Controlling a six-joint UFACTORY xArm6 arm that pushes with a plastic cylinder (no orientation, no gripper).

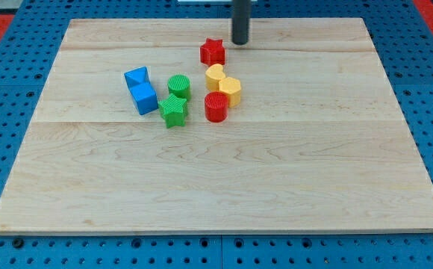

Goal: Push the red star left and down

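The red star [212,51] lies on the wooden board [216,172] near the view's top centre. My tip [240,42] stands just to the star's upper right, a small gap away from it. Below the star sit a yellow heart-like block [214,75] and a yellow hexagonal block [230,91], touching each other, with a red cylinder [216,107] just below them.
A green cylinder [178,86] and a green star [173,110] sit left of the yellow blocks. Two blue blocks [136,77] [144,98] lie further left, touching. A blue pegboard [7,90] surrounds the board.
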